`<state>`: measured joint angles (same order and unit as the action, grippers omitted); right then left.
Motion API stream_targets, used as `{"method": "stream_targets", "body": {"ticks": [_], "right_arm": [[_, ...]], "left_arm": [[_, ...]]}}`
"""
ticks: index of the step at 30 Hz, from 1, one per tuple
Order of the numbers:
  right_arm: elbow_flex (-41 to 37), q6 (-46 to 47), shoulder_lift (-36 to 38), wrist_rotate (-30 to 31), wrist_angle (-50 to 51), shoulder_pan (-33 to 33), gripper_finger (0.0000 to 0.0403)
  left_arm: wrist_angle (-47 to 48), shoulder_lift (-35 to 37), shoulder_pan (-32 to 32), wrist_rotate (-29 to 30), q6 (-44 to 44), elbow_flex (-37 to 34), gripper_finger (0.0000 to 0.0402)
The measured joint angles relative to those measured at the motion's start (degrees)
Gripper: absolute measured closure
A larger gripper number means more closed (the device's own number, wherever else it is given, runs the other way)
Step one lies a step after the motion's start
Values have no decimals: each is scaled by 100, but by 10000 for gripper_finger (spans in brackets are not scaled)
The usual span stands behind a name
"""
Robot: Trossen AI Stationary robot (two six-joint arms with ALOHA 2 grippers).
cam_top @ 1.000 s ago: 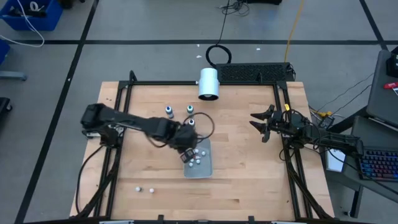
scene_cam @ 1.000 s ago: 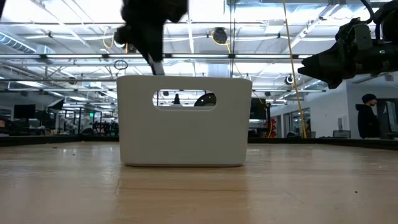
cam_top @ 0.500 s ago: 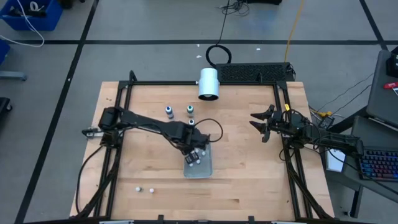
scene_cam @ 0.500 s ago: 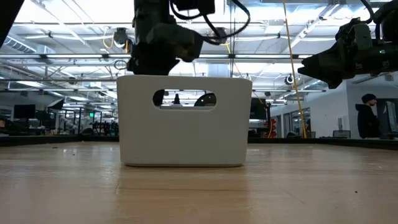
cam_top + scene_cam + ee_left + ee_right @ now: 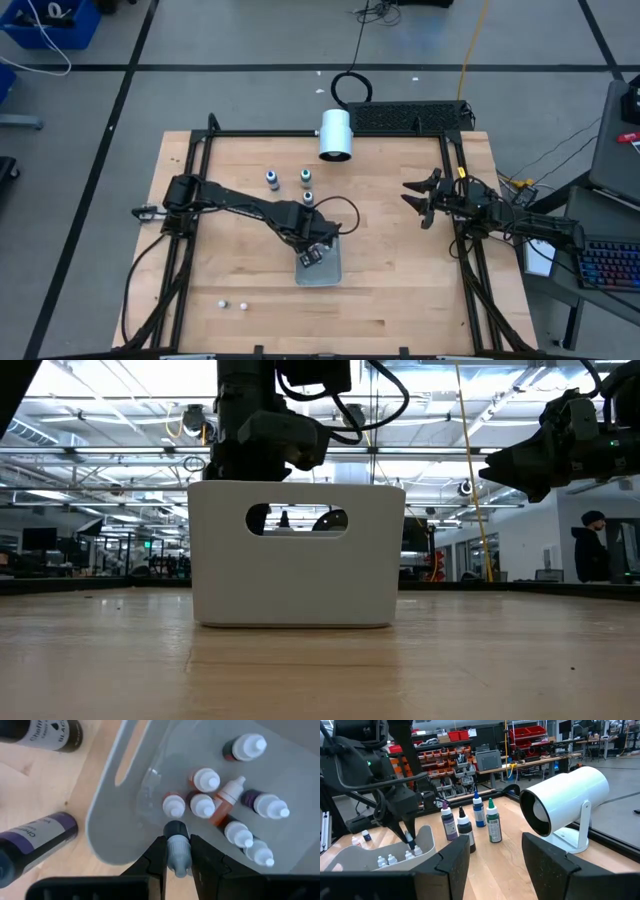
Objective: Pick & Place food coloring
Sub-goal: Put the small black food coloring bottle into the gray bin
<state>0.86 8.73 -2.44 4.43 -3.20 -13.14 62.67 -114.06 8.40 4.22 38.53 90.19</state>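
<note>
Left wrist view shows your left end effector (image 5: 178,854) clamped on a dark-bodied food coloring bottle (image 5: 177,849), just inside the gray bin (image 5: 107,815), white-capped bottles (image 5: 202,805) right beyond its tips. Your right end effector (image 5: 422,204) sits released, well apart over the worktop (image 5: 390,290).

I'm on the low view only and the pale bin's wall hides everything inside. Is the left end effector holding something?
Observer: Yes. The left end effector is shut on a small dark-bodied plastic bottle, just above the floor of the pale plastic bin.
Operator: What's inside the bin?
Observer: Several small white-capped bottles stand clustered on its floor.
Operator: Anything on the table behind it?
Observer: Four taller upright dropper bottles stand on the wood beside the bin.
</note>
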Motion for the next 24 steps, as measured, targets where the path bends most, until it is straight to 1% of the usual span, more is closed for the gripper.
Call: {"method": "stream_targets", "body": {"ticks": [6,16,24], "right_arm": [[0,0,0,0,2,1,234],[0,0,0,-2,0,1,234],[0,0,2,0,1,1,234]], "left_arm": [[-15,-10,20,38,63,0,339],[-136,-382,68,-35,56,-2,339],[-241,-417,63,17,54,-2,339]]}}
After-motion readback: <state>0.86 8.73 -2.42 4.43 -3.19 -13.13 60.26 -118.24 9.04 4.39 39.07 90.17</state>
